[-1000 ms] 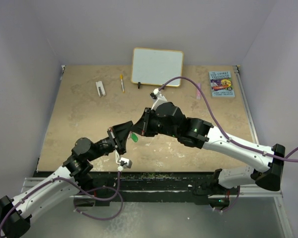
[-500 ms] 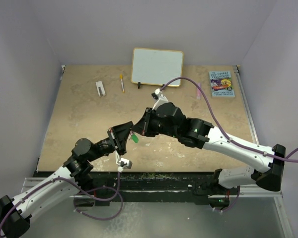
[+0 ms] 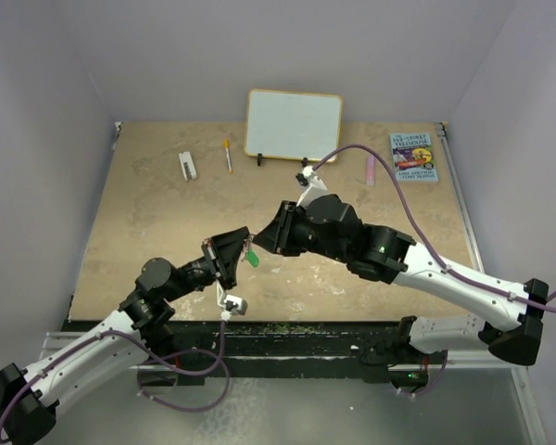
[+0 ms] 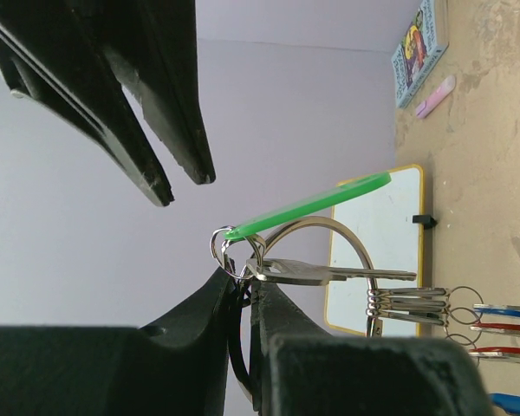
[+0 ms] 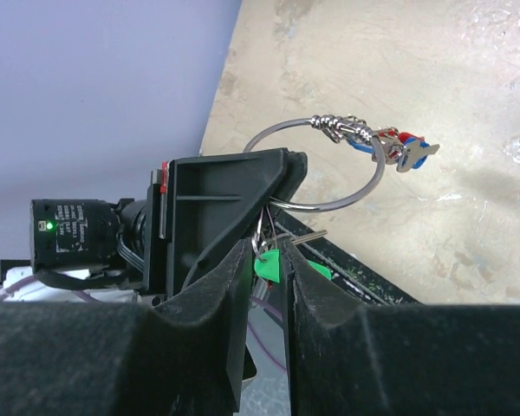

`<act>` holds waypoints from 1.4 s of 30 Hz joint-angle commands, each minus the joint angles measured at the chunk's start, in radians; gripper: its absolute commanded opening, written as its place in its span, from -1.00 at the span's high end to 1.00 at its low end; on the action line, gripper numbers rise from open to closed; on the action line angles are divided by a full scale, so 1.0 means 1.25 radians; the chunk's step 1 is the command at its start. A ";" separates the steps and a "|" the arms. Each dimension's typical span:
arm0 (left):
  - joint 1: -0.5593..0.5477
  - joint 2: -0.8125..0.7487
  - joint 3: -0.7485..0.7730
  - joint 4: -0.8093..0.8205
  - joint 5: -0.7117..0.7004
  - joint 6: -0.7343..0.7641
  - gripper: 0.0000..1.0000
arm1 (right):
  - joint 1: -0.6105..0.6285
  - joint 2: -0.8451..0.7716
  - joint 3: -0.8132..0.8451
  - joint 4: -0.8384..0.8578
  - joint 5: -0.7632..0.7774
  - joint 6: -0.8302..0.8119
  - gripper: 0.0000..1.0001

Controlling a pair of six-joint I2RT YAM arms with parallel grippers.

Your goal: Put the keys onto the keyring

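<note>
From above, the left gripper [image 3: 233, 262] and right gripper [image 3: 262, 243] face each other over the table's [image 3: 157, 222] near middle; the left wrist view shows the left one pinching the keyring [image 4: 316, 222] beside the green-tagged key [image 4: 329, 276], with other keys [image 4: 412, 302] strung on the ring; the right wrist view shows the right jaws a slit apart, holding nothing.

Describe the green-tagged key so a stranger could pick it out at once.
Over the tan table, the left gripper pinches a big wire keyring. The key sits right at the pinch, away from the red- and blue-tagged bunch; only it wears a green tag.
</note>
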 commanded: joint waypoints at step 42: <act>-0.010 0.008 -0.004 0.126 0.000 -0.020 0.91 | 0.032 -0.146 -0.562 0.974 0.008 0.050 0.02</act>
